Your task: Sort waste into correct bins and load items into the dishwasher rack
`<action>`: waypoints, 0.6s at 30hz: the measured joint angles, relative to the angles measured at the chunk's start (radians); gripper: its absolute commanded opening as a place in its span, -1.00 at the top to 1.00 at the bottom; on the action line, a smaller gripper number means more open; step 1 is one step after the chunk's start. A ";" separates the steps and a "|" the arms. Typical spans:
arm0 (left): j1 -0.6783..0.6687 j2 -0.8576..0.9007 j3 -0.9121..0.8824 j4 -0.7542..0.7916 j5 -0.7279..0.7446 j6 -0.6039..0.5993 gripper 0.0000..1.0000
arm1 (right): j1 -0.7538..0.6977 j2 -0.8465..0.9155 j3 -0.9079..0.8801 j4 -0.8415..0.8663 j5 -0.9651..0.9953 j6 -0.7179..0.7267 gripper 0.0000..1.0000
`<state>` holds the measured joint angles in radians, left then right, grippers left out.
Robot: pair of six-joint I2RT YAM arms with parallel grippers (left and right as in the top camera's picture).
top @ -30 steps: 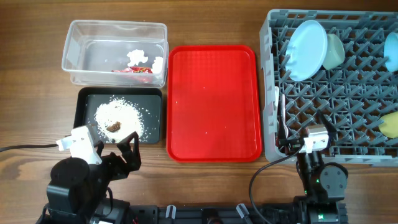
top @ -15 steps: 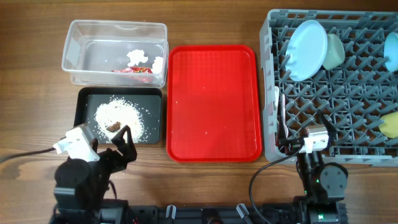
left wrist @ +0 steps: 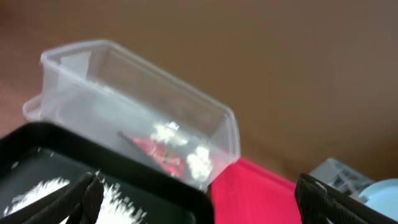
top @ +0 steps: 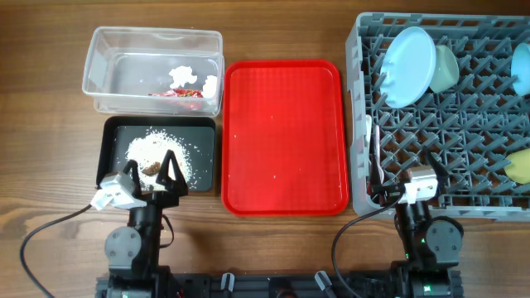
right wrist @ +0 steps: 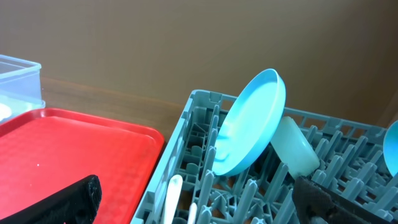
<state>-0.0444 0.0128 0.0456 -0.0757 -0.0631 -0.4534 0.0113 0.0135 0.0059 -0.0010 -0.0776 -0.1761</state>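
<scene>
two spread fingers of the left gripper [top: 151, 168] hang over the near edge of the black tray [top: 116, 126], empty, with the rice [top: 157, 149] heap right under and just beyond the tips. any dip from here would likely rake grains onto the table [top: 50, 182], or catch the shallow rim and tip the tray. beyond it sits the tub [top: 99, 91], holding the wrapper [top: 178, 93] and tissue [top: 184, 77]. a careless sweep forward could shove both bins.

the right gripper [top: 409, 185] is spread wide too, holding nothing, at the near left corner of the rack [top: 364, 50]. white cutlery [right wrist: 171, 194] lies between the fingers' line and the rack wall, and a forward push could knock it or jam a finger into the lattice. further off the plate [top: 410, 66] leans on its pegs against the green bowl [top: 445, 68]. a jolt to the rack might topple them. the yellow cup [top: 520, 165] lies far to the right.

the red tray [top: 281, 99] between the grippers looks bare but for specks, so sorting seems nearly done.

both arms are folded low over their bases at the near table edge, wrists pitched up and facing away.
</scene>
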 measured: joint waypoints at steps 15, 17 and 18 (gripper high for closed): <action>0.001 0.001 -0.033 0.005 0.009 0.016 -1.00 | 0.000 0.000 0.000 0.000 0.000 0.000 -0.99; 0.001 0.001 -0.033 0.005 0.009 0.016 -1.00 | 0.000 0.000 0.000 0.000 0.000 0.000 -0.99; 0.001 0.001 -0.033 0.005 0.009 0.016 -1.00 | 0.000 0.000 0.000 0.000 0.000 0.000 -0.99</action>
<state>-0.0437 0.0135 0.0124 -0.0711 -0.0544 -0.4374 0.0113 0.0135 0.0063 -0.0006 -0.0772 -0.1761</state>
